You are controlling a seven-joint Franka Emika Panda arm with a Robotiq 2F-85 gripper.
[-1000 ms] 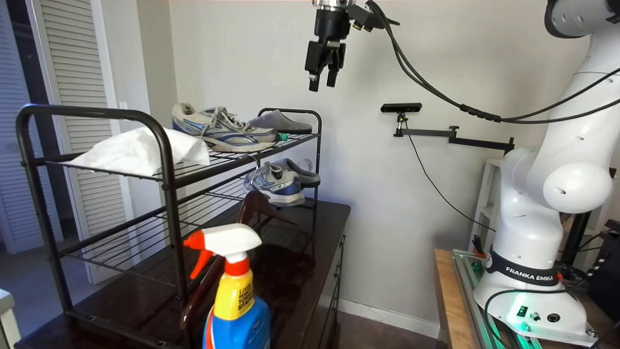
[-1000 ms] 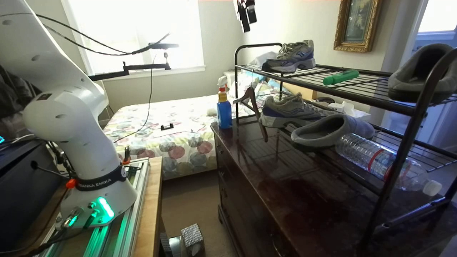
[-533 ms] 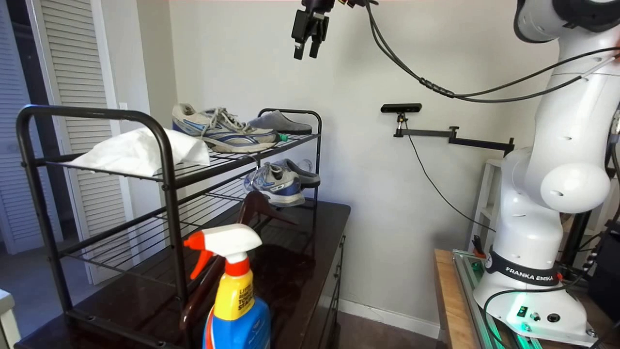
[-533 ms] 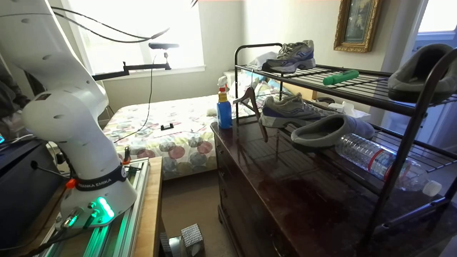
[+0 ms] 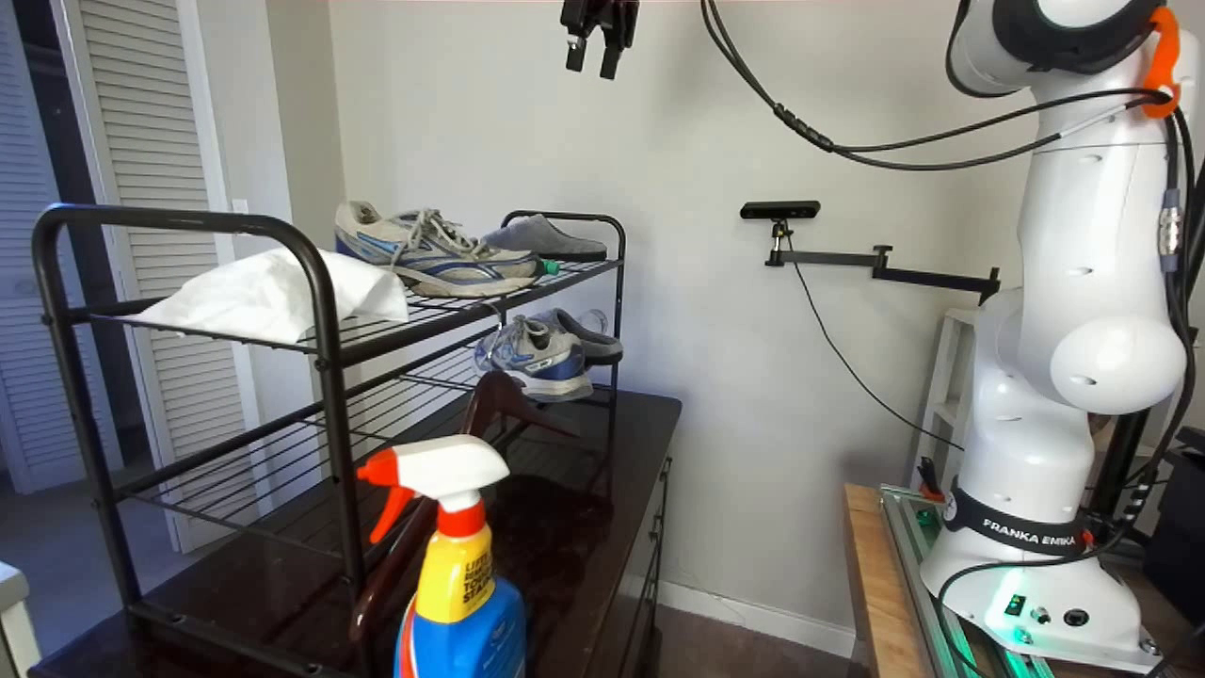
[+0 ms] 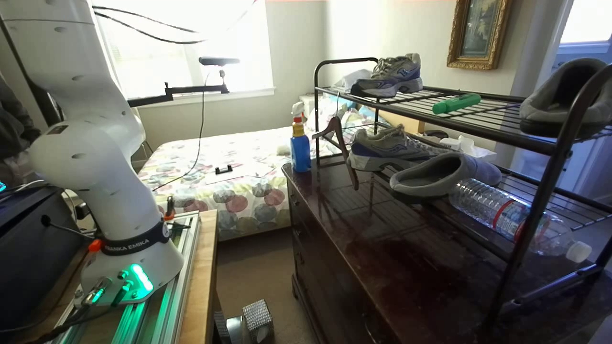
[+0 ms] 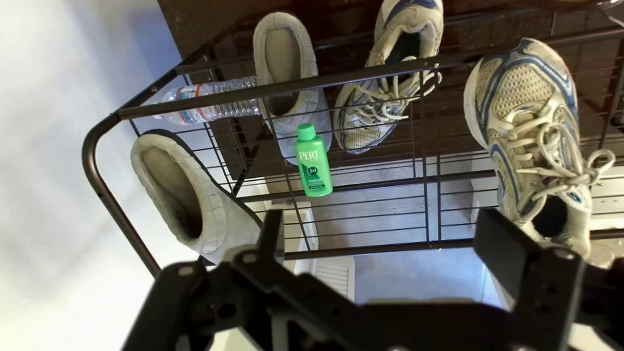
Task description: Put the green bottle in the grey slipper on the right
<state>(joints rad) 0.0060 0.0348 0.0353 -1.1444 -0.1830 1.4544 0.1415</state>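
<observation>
The small green bottle (image 6: 456, 103) lies on the top shelf of the black rack. It also shows in the wrist view (image 7: 313, 163), and the whole of it shows there. The right-hand grey slipper (image 6: 545, 113) lies on the top shelf at the rack's end, apart from the bottle; it also shows in the wrist view (image 7: 226, 219). Its twin slipper (image 6: 428, 177) is on the lower shelf. My gripper (image 5: 592, 68) is open and empty, high above the rack. In the wrist view its fingers (image 7: 379, 234) are wide apart, with the bottle ahead of them.
A sneaker (image 6: 394, 79) and a white cloth or bag (image 5: 273, 287) are on the top shelf. A second sneaker (image 6: 392, 150) and a clear plastic bottle (image 6: 507, 215) are on the lower shelf. A blue spray bottle (image 5: 466, 621) and a wooden hanger (image 5: 494, 405) stand near the rack's upright frame (image 5: 329, 424).
My gripper has risen and moved slightly left in an exterior view, and has left the top of the other exterior picture. The arm has drawn upright. The bottle and slippers have not moved.
</observation>
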